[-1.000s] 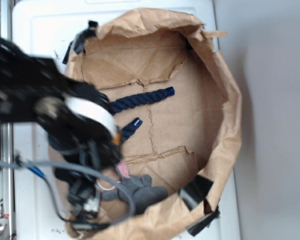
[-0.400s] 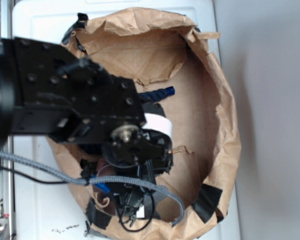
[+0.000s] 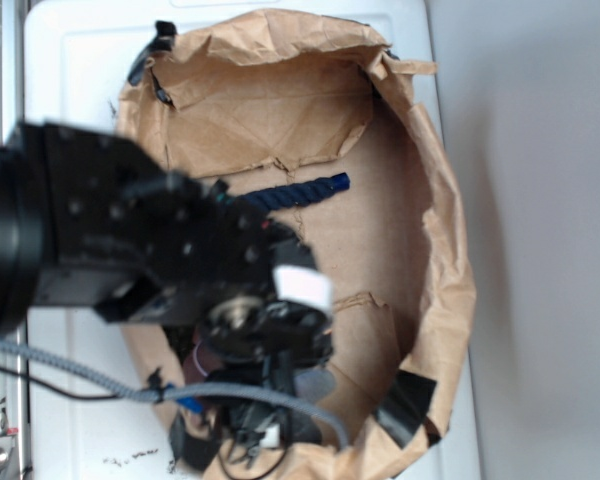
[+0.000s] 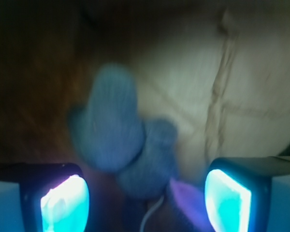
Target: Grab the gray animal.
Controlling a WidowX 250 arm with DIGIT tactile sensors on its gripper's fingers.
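claw [image 4: 146,193] spread wide, nothing held | gray animal [image 4: 121,145] lies just ahead, between the two lit fingers [image 4: 65,203], on the paper bag [image 3: 440,250] floor | centred so closing should trap it

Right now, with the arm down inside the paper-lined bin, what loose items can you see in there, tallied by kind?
Soft gray plush animal: 1, lying between the open jaws in the wrist view
Twisted navy rope: 1, partly hidden by the arm
Total: 2 seen; the arm hides much of the brown paper-lined bin.
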